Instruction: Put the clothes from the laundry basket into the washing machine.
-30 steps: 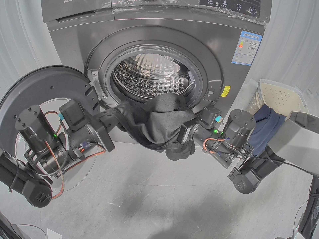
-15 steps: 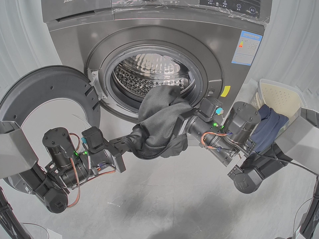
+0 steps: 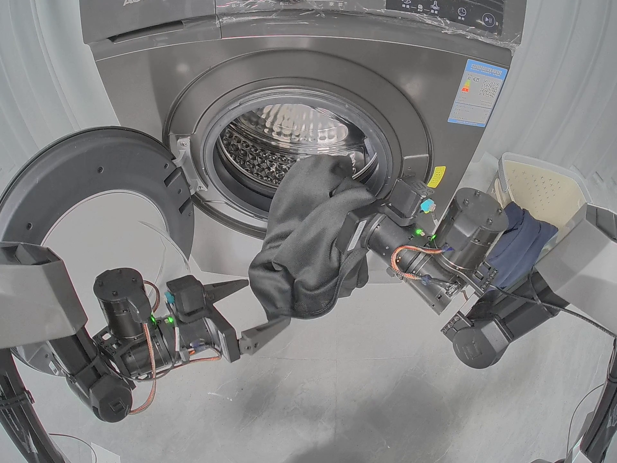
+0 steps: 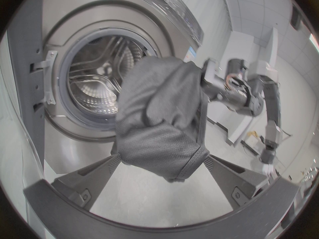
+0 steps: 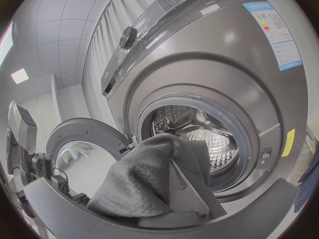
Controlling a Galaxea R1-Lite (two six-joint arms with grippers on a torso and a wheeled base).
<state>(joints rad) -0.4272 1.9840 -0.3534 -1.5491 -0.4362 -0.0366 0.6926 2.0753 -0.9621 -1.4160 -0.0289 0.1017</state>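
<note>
Head view: black garment (image 3: 302, 239) at the washer (image 3: 411, 85) rim.
My right gripper (image 3: 337, 217) clamps it to feed the drum (image 3: 289, 136); left gripper (image 3: 268, 301) hangs open just beneath.

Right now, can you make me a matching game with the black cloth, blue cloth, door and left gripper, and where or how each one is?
Things:
1. black cloth
2. blue cloth
3. door
4. left gripper

Places or states:
a. draped over the basket rim
b. open wide
c. swung out to the left
d. at the drum mouth

Pairs: 1-d, 2-a, 3-c, 4-b.
</note>
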